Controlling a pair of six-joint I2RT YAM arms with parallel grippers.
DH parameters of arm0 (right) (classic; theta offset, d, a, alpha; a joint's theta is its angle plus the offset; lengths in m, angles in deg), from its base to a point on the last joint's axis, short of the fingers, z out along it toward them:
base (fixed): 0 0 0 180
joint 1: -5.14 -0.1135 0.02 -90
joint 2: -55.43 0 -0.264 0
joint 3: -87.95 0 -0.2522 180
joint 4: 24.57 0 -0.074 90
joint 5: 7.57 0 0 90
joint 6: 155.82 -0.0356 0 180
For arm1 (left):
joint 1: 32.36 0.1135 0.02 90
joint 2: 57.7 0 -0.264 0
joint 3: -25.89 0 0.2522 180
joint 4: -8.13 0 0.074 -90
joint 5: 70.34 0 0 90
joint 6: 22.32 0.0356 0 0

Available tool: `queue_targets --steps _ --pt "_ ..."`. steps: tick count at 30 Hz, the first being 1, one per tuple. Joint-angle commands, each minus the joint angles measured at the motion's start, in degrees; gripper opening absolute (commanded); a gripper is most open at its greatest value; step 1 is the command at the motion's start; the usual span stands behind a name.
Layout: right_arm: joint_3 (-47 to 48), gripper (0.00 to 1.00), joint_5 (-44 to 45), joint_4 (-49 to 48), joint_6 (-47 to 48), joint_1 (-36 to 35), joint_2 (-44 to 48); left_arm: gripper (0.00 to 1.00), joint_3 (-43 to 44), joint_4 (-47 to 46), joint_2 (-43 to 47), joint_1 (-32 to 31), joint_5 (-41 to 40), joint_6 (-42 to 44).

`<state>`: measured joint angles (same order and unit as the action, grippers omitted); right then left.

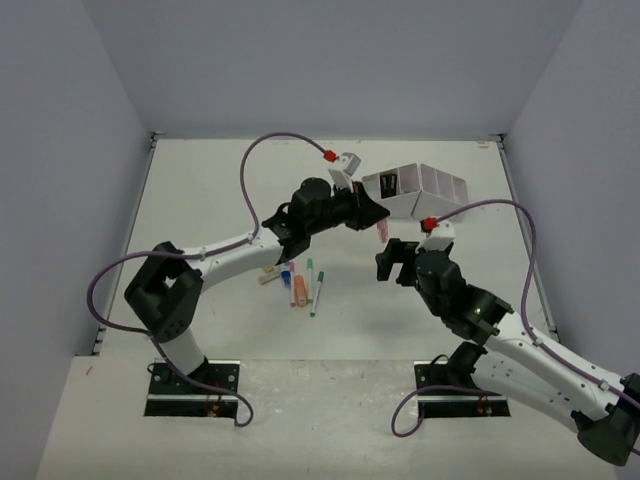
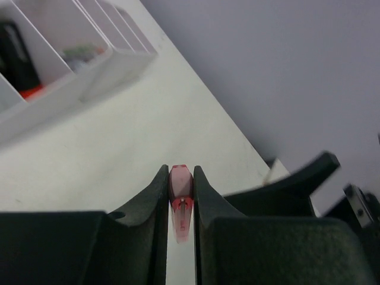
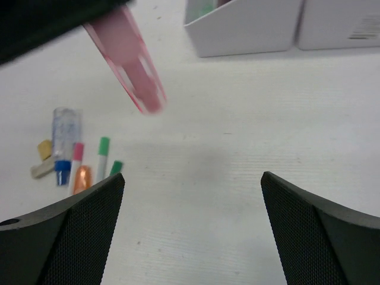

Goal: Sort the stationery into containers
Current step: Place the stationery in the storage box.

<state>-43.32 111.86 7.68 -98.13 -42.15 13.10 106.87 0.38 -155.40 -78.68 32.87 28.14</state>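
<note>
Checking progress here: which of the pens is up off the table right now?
The pink pen pinched in the left claw. It hangs in the air, while the green-capped pens lie flat on the table.

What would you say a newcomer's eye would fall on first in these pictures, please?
Most likely the pink pen, pinched between the left jaws and held above the table close to the white organizer on the far side. After that, the right jaws, wide open and empty over the table, and the small cluster of loose stationery lying near the middle.
</note>
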Motion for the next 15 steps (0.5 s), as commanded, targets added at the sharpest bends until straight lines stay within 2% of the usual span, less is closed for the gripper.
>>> queue_targets --steps 1,5,8,10,15 --pt "3.5 0.99 18.0 10.5 -12.8 0.2 0.8 0.00 10.1 2.1 -5.8 2.5 -21.0 12.7" --pt "0.0 0.99 20.0 10.7 -16.6 0.9 7.0 0.00 17.0 -8.2 -15.5 4.0 -27.4 20.5" --pt "-0.8 0.99 20.0 10.7 -16.7 1.3 9.5 0.00 20.6 -13.3 -20.6 4.9 -27.4 24.0" --pt "-1.1 0.99 19.7 10.7 -16.7 1.4 10.9 0.00 25.7 -13.4 -25.9 5.4 -28.1 24.8" --pt "-1.0 0.99 19.5 10.7 -15.3 1.5 11.2 0.00 30.5 -12.4 -31.7 5.6 -28.5 24.3"
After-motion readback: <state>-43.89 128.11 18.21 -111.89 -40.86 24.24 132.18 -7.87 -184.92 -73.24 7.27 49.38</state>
